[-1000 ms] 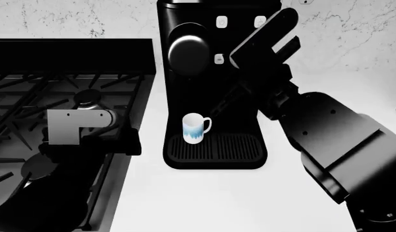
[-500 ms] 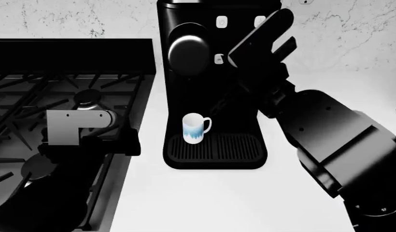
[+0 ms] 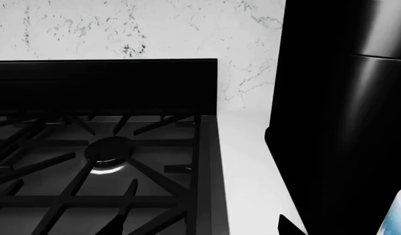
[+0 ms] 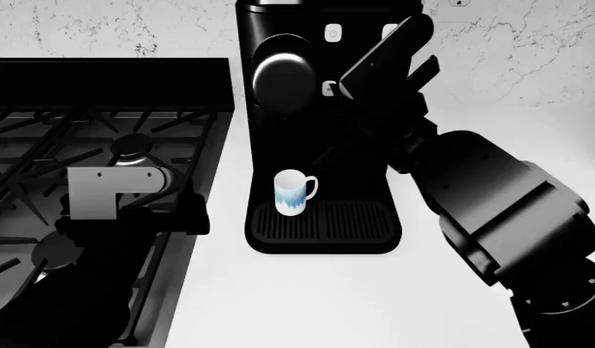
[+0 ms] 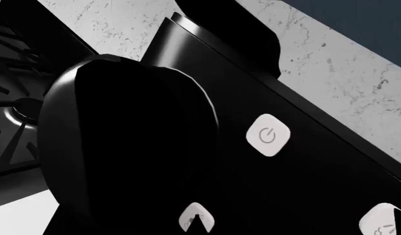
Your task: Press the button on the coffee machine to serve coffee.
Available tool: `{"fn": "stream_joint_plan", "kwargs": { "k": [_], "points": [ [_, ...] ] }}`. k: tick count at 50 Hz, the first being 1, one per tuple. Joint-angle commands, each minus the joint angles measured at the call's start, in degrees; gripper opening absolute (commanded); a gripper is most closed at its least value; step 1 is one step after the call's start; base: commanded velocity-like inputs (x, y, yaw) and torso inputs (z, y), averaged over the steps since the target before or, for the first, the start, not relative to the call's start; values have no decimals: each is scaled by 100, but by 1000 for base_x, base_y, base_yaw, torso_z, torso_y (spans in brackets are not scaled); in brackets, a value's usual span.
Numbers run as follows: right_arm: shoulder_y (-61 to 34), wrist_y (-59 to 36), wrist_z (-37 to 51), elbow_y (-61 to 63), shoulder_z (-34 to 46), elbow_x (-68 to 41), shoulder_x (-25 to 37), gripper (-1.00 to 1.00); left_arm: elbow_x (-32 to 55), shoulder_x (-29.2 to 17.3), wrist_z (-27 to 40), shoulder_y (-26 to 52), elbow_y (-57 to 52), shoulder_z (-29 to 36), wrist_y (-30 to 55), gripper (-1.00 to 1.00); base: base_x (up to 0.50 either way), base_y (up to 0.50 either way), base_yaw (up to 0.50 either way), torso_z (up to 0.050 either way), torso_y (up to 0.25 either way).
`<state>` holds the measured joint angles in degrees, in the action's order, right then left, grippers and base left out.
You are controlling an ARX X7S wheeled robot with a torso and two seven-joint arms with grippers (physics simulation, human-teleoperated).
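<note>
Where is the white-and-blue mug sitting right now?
In the head view the mug stands upright at the left end of the coffee machine's ribbed drip tray, below the round brew head, right of the gas stove.

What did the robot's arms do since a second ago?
The right claw crept left and a bit up across the front of the coffee machine, so its tip now partly covers the lower white button. It took hold of nothing. No coffee is pouring. The mug stayed on the drip tray, and the left arm barely shifted over the stove.
</note>
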<state>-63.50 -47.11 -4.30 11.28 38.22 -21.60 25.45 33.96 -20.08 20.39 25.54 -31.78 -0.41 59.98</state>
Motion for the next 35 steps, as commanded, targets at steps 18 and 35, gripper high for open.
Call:
{"fn": "stream_joint_plan", "kwargs": {
  "k": [18,35],
  "points": [
    [-73,177,-67,-297,105,68,-64,-100,32,-17,66,-25,16,35,-45,100,0,0,0,0,0],
    [-77,245,-80,-406,135,77,-87,-100,54,-70,76,-37,45,4,-96,100,0,0,0,0,0]
  ]
}}
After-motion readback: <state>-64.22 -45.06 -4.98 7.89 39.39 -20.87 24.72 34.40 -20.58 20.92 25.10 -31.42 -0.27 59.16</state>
